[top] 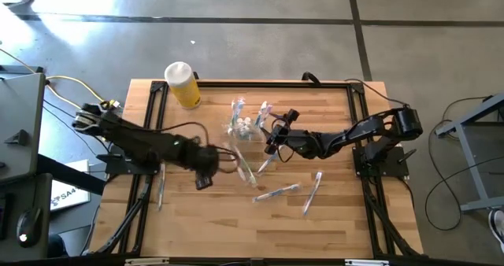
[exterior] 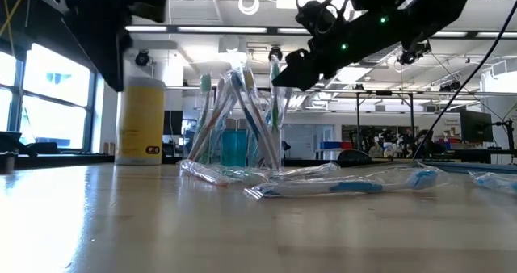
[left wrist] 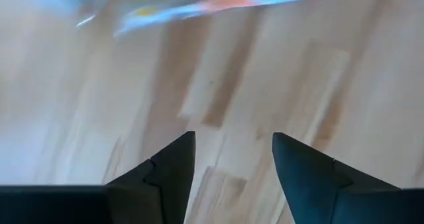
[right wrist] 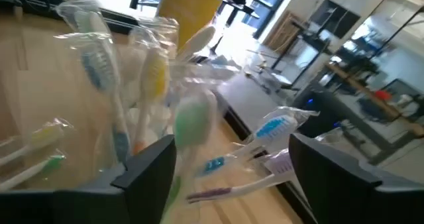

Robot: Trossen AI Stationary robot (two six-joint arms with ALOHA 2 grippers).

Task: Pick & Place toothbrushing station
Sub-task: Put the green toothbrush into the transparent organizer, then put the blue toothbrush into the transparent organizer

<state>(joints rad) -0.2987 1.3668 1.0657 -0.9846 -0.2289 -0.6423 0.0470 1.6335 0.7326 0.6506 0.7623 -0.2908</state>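
The clear holder cup (top: 241,129) (exterior: 234,145) stands on the table's far middle, with several wrapped pastel toothbrushes (exterior: 242,103) leaning upright in it. My right gripper (top: 271,142) (right wrist: 232,159) is open beside the cup's right side, level with the brush heads. A green-headed toothbrush (right wrist: 192,121) stands between its fingers. More wrapped toothbrushes (top: 277,193) (exterior: 347,184) lie flat on the table nearer the front. My left gripper (top: 206,170) (left wrist: 232,151) hangs open over bare wood left of the cup, with nothing between its fingers. My right gripper comes level from the table's right, its fingers on either side of the green-headed toothbrush's neck (right wrist: 180,159). The brush stands close beside one finger (right wrist: 149,164). Whether they touch, I cannot tell.
A yellow cylinder with a white cap (top: 182,84) (exterior: 140,119) stands at the far left of the table. One toothbrush (top: 161,189) lies by the left edge, another (top: 313,192) right of centre. Bare wood lies along the near edge.
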